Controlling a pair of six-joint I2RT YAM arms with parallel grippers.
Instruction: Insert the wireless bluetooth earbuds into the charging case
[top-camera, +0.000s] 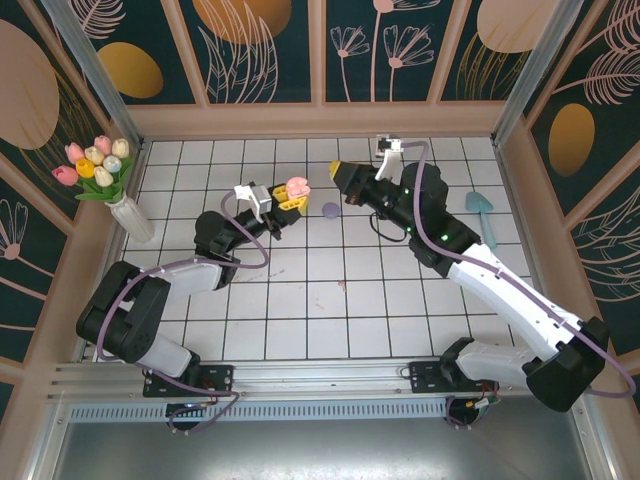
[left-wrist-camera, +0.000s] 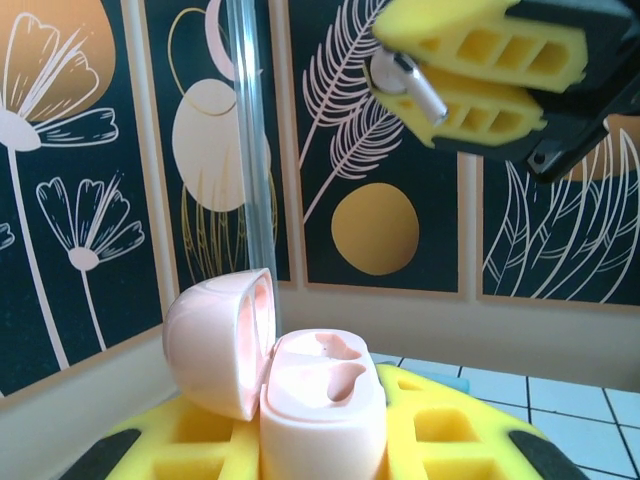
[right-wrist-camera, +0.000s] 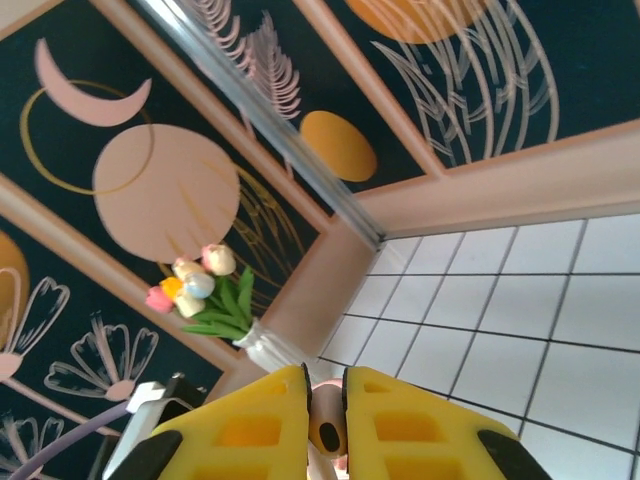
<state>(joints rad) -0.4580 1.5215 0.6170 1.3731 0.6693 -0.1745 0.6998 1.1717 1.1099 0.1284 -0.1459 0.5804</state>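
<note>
The pale pink charging case (left-wrist-camera: 325, 405) stands upright with its lid (left-wrist-camera: 215, 340) swung open to the left. Both of its sockets (left-wrist-camera: 345, 365) are empty. My left gripper (left-wrist-camera: 320, 455) is shut on the base of the case, holding it above the tiles (top-camera: 296, 188). One pale pink earbud (right-wrist-camera: 327, 432) is pinched between the yellow fingers of my right gripper (right-wrist-camera: 325, 400), which is shut on it. In the left wrist view that gripper (left-wrist-camera: 470, 75) hangs above and to the right of the case, with the earbud (left-wrist-camera: 405, 85) sticking out at its tip. Seen from above, the right gripper (top-camera: 338, 172) is just right of the case.
A small purple rounded thing (top-camera: 331, 210) lies on the white tiles below the two grippers. A teal object (top-camera: 483, 208) lies at the right near the wall. A white vase of tulips (top-camera: 125, 205) stands at the left wall. Patterned walls enclose the tiled floor.
</note>
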